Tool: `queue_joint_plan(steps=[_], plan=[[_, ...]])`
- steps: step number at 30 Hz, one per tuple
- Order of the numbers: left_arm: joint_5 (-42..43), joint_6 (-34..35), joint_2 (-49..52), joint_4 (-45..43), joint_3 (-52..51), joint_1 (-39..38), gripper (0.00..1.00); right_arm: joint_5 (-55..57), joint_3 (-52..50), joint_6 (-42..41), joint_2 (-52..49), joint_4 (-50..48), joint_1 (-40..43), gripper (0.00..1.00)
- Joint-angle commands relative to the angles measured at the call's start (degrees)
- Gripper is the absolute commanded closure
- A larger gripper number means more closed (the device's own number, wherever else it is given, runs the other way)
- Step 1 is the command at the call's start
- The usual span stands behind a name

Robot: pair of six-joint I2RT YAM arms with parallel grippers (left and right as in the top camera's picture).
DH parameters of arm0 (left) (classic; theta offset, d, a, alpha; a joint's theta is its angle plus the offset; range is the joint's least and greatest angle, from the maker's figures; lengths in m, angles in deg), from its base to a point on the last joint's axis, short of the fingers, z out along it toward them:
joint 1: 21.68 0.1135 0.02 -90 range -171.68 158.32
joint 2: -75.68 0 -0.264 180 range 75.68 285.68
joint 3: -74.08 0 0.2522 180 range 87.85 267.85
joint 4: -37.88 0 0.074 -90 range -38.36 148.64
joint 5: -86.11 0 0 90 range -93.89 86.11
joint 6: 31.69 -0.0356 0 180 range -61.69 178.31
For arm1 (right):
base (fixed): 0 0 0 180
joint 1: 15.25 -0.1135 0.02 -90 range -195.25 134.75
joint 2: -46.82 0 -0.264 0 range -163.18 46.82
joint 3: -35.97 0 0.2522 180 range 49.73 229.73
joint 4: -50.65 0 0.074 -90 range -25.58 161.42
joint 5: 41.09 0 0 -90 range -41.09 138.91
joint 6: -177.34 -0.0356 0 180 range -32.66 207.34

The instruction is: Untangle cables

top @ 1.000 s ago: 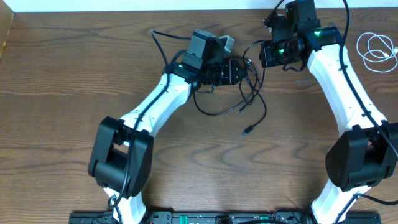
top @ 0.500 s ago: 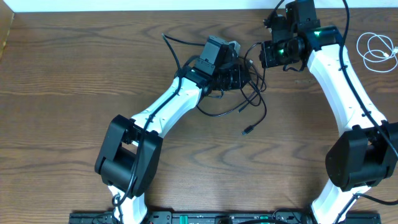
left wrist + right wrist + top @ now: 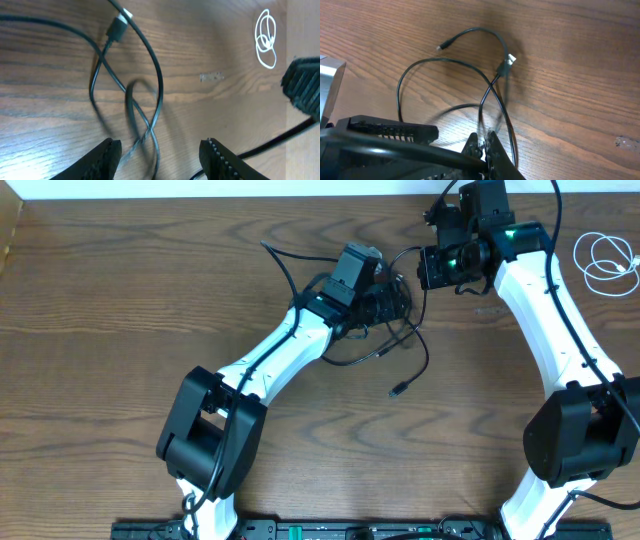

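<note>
Surface: dark brown wood-grain table (image 3: 100, 330) is filling every view I am watching, with a pale wall strip (image 3: 200, 188) running along the top edge of the overhead frame.

Black cord: thin black cable (image 3: 160, 85) is lying in loose, crossing loops at the upper centre of the overhead frame, between the two wrists. One small black plug end (image 3: 398, 389) is trailing toward the middle of that frame, flat on the wood.

Second plug: another black plug with a pale tip (image 3: 506, 64) is showing in the upper centre of the right wrist view, just above where two strands are crossing.

White cord: thin white cable (image 3: 265, 40) is sitting coiled by itself at the upper right of the overhead frame, well apart from the black tangle.

Left end effector: left gripper (image 3: 160, 155) is hovering over the tangle with its jaws standing partly apart. In the left wrist view I am seeing twisted black strands running down between the ribbed black fingers (image 3: 107, 155) at the bottom edge. Neither pad is pressing on them, so it is gripping nothing.

Right end effector: right gripper (image 3: 485, 145) is sitting at the bottom centre of its wrist view with its jaws closed tight. Black strands are running straight into the pinched tips, so I am reading it as holding the black cable.

Arms: white left arm (image 3: 270, 355) is reaching diagonally from lower left to upper centre, and white right arm (image 3: 545, 310) is rising along the right side.
</note>
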Motion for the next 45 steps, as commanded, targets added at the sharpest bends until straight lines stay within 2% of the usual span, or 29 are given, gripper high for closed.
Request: queue_joint_plan(steps=[1, 5, 6, 9, 10, 11, 12, 17, 22, 24, 27, 29, 30, 31, 40, 43, 45], plan=[[-2.75, 2.21, 1.60, -0.83, 1.07, -0.79, 0.44, -0.39, 0.33, 0.70, 1.25, 0.02, -0.09, 0.99], [-2.80, 1.95, 1.60, -2.10, 1.09, -1.81, 0.46, -0.39, 0.33, 0.72, 1.25, -0.17, -0.09, 0.99], [-3.26, 1.97, 1.60, -2.08, 1.09, -2.01, 0.49, -0.39, 0.33, 0.72, 1.25, -0.17, -0.09, 0.99], [-4.76, 1.46, 1.60, -1.75, 1.09, -2.05, 0.66, -0.37, 0.33, 0.72, 1.25, -0.15, -0.07, 0.99], [-5.20, 0.59, 1.60, -1.53, 1.07, -1.88, 0.74, -0.35, 0.33, 0.70, 1.25, -0.15, -0.04, 0.99], [-5.55, -0.31, 1.60, -1.33, 1.09, -1.68, 0.87, 0.11, 0.33, 0.70, 1.25, -0.15, 0.02, 0.99], [-5.53, -1.68, 1.53, -1.07, 1.09, -1.38, 0.92, 0.79, 0.31, 0.68, 1.22, -0.15, 0.02, 0.99], [-5.49, -6.10, -1.27, 3.63, 1.11, 1.40, 0.92, 6.16, 0.28, -2.36, 1.11, -0.15, 0.35, 0.99], [-3.37, -9.92, -9.42, 9.09, 1.11, 4.98, 0.92, 6.25, 0.28, -4.50, 0.22, -1.49, 1.49, 0.97], [-1.62, -10.12, -13.09, 9.79, 1.11, 6.29, 0.93, 6.03, 0.28, -5.33, -0.17, -2.36, 1.86, 0.88], [-0.72, -10.10, -19.02, 9.64, 1.11, 7.82, 0.93, 3.23, 0.26, -4.70, -0.37, -4.11, 1.95, 0.35], [-0.74, -10.08, -23.08, 9.35, 1.11, 8.66, 0.92, -6.01, 0.28, 1.03, -0.37, -5.84, 1.77, 0.09], [-0.74, -10.08, -24.30, 9.33, 1.11, 8.94, 0.92, -10.43, 0.28, 2.86, -0.37, -6.47, 1.66, 0.04], [-0.74, -10.08, -25.31, 9.33, 1.11, 9.25, 0.93, -13.42, 0.28, 3.54, -0.37, -6.91, 1.57, 0.01], [3.85, -9.84, -28.17, 9.88, 1.09, 13.57, 0.92, -31.01, 0.28, 3.21, -0.35, -11.72, 0.39, 0.01], [5.03, -9.86, -27.63, 10.75, 1.09, 14.86, 0.92, -34.49, 0.28, -0.94, -0.35, -15.19, 0.37, 0.01], [5.53, -9.86, -27.34, 11.08, 1.09, 15.32, 0.92, -34.67, 0.28, -6.80, -0.35, -17.68, 0.37, 0.04]])
